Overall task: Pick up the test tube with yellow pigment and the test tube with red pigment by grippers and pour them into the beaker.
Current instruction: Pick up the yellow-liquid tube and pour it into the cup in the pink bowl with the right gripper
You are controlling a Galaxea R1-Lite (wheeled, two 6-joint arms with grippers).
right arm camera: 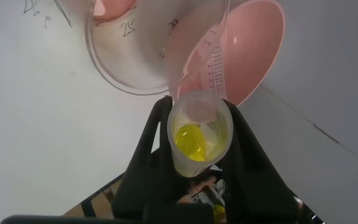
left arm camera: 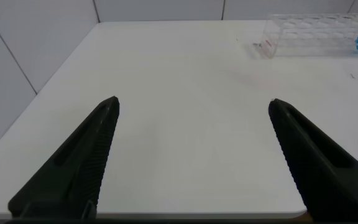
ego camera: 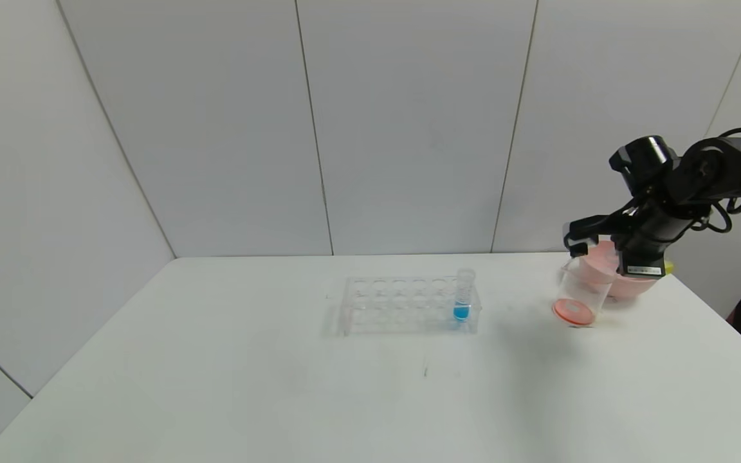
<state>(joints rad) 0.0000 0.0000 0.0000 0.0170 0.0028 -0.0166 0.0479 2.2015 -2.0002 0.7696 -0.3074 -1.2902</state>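
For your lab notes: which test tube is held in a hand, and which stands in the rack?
The yellow-pigment tube sits in the right hand; the blue one stands in the rack.

Looked like a small lab bench setup: plain white table (ego camera: 280,386) boxed in by grey panel walls (ego camera: 409,128), a clear tube rack (ego camera: 402,305) mid-frame holding a blue-liquid tube (ego camera: 464,297), and a graduated beaker (ego camera: 579,292) at right.

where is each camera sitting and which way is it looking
Head: up on the torso, facing forward and down at the table; right arm with its tool shows.
Left wrist: low over the table, between open left tool fingers.
Right wrist: looks along the yellow tube toward the beaker.
Head and left wrist share the rack.
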